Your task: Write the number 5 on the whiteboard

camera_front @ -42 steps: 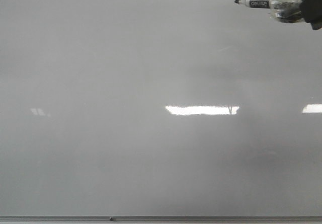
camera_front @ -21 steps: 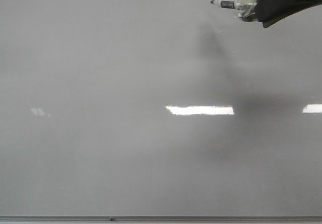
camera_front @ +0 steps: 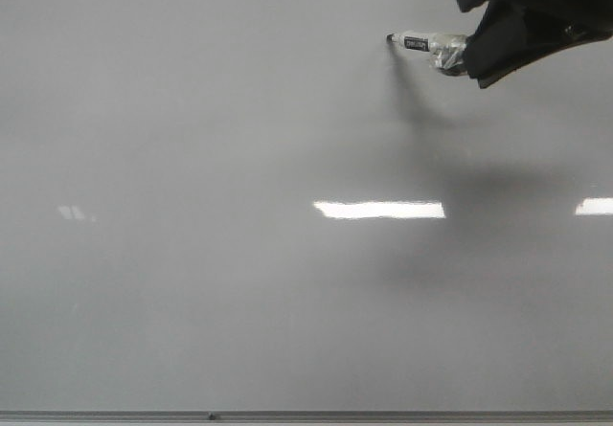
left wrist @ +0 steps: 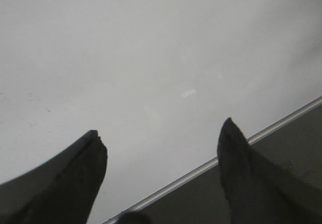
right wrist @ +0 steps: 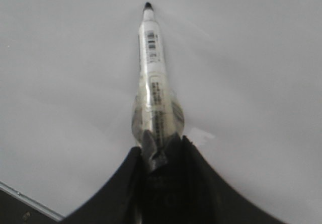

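The whiteboard (camera_front: 239, 254) is glossy pale grey and fills the front view. No number 5 shows on it in any view. My right gripper (camera_front: 471, 53) reaches in from the upper right, shut on a white marker (camera_front: 421, 42) wrapped in clear tape. The marker's black tip (camera_front: 390, 38) points left, at or just above the board. The right wrist view shows the marker (right wrist: 152, 68) sticking out of the shut right gripper (right wrist: 160, 144) over the board. My left gripper (left wrist: 161, 133) stands open and holds nothing, above the board's edge strip (left wrist: 201, 169).
A thin grey metal edge strip (camera_front: 306, 414) runs along the board's near side. Bright rectangular light reflections (camera_front: 378, 210) lie across the middle of the board. Beyond the strip in the left wrist view is a dark surface (left wrist: 287, 143).
My right gripper has carried the marker leftward and lower in the front view. Its shadow on the board has grown darker and closer to the tip.
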Controlling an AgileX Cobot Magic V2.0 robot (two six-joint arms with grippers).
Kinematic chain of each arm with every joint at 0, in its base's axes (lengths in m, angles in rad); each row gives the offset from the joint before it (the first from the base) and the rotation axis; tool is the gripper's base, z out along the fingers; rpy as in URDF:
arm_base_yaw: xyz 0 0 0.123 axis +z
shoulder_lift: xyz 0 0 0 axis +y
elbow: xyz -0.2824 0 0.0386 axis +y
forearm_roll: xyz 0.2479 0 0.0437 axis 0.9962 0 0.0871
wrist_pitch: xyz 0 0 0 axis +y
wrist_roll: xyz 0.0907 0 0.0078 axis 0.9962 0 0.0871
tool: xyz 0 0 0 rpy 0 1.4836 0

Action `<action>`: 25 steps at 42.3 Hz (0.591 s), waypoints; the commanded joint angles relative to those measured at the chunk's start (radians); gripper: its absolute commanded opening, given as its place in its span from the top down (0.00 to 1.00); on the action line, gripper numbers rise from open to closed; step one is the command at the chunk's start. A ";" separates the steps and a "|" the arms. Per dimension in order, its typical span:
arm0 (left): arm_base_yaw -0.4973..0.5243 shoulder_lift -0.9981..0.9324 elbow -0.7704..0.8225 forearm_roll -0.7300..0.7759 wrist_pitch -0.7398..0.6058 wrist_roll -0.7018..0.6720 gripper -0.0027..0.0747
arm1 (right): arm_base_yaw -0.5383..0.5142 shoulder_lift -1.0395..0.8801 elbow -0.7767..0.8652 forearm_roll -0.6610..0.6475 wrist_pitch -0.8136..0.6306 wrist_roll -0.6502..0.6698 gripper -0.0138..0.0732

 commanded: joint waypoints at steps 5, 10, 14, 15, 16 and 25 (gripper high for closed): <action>0.004 -0.003 -0.026 -0.017 -0.075 -0.011 0.37 | -0.001 0.026 -0.033 -0.006 -0.003 -0.010 0.92; 0.004 -0.003 -0.026 -0.017 -0.081 -0.011 0.37 | -0.001 0.026 -0.033 -0.006 0.006 -0.010 0.92; 0.004 -0.003 -0.026 -0.017 -0.086 -0.011 0.37 | -0.001 0.026 -0.033 -0.006 0.024 -0.031 0.92; 0.004 -0.003 -0.026 -0.017 -0.088 -0.011 0.37 | -0.001 0.026 -0.033 -0.006 0.026 -0.038 0.92; 0.004 -0.003 -0.026 -0.017 -0.088 -0.011 0.37 | -0.001 0.026 -0.033 -0.006 0.027 -0.041 0.92; 0.004 -0.003 -0.026 -0.017 -0.088 -0.011 0.37 | -0.035 0.014 -0.033 -0.006 0.022 -0.042 0.92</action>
